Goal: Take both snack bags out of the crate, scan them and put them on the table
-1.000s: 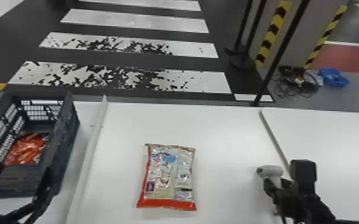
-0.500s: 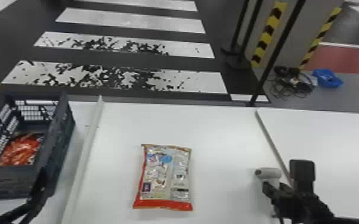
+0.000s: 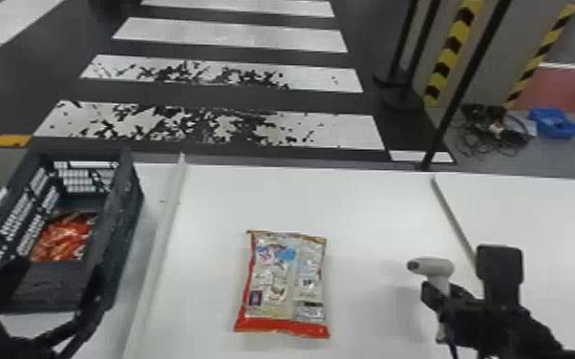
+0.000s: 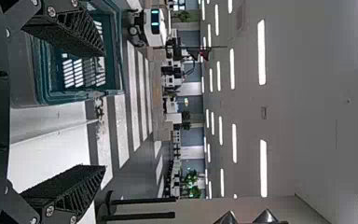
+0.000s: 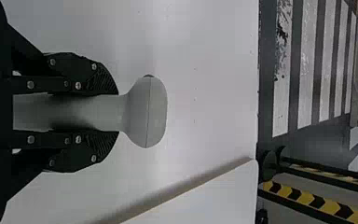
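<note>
Clenched around the handle of the scanner [image 3: 433, 266], my right gripper [image 3: 438, 293] had a finger pressed flat along either side of the grip, and the pale rounded head stuck out beyond the fingertips. That arm came in from the lower right, reaching forward and slanting inward over the table [image 3: 363, 215]. I had the scanner upright, its nose turned to my left, toward the middle of the table.

My left gripper [image 3: 56, 276] was released, its two fingers wide apart and roughly parallel. The left arm entered from the lower left corner, and I had its fingers pointed forward at the near end of the crate [image 3: 126, 234]; the left wrist looked out nearly level, over the crate's rim and away across the room.

Down inside that dark crate lay one orange-red snack bag [image 3: 64, 236], between the openwork side walls. The other, a silvery bag with red edges [image 3: 284, 281], lay flat on the white table between my two grippers, well apart from both, its broad red end toward me and its printed face up. A pale raised strip [image 3: 160, 243] ran between it and the crate. Past the table's far edge, white stripes [image 3: 234, 126] crossed the dark floor, and to the right a blue tray [image 3: 554, 123] sat beside tangled cables [image 3: 496, 129].
</note>
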### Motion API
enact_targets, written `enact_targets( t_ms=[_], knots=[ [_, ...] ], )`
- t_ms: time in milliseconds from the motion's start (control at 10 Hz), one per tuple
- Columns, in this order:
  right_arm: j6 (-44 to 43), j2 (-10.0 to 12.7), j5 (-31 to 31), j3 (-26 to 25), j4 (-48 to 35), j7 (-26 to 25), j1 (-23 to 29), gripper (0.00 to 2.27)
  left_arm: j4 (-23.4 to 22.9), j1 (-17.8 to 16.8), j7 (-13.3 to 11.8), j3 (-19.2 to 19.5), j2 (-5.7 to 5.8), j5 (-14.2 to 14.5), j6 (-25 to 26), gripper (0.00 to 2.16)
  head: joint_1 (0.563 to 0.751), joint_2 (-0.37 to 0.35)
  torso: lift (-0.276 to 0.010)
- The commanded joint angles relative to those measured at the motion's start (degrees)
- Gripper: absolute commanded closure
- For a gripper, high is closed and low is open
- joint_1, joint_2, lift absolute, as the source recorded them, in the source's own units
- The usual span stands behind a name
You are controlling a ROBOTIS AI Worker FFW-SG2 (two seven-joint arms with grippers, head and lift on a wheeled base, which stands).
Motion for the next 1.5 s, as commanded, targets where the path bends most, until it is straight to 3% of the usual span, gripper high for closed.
enact_targets(
  t_ms=[0, 600, 1100, 1400],
  knots=[
    [2.7, 0.9, 0.0, 3.0, -3.1, 0.4, 1.0, 2.26, 0.0, -0.1, -0.1, -0.1, -0.06, 0.0, 0.0, 0.15, 0.695, -0.055, -0.092],
    [11.0, 1.9, 0.1, 14.2, -10.8, 0.5, 3.6, 2.26, 0.4, -0.3, -0.1, -0.1, -0.06, 0.0, 0.2, 0.15, 0.695, 0.136, -0.092],
    [12.4, 1.9, 1.3, 20.6, -12.3, 0.5, 3.5, 2.26, 0.4, -0.4, -0.3, -0.4, 0.03, 0.0, 0.2, 0.15, 0.695, 0.231, -0.092],
    [12.2, 1.9, 2.1, 21.7, -10.3, 0.3, 1.8, 2.26, 0.4, -0.3, -0.3, -0.3, 0.03, 0.0, 0.2, 0.15, 0.695, 0.256, -0.092]
  ],
)
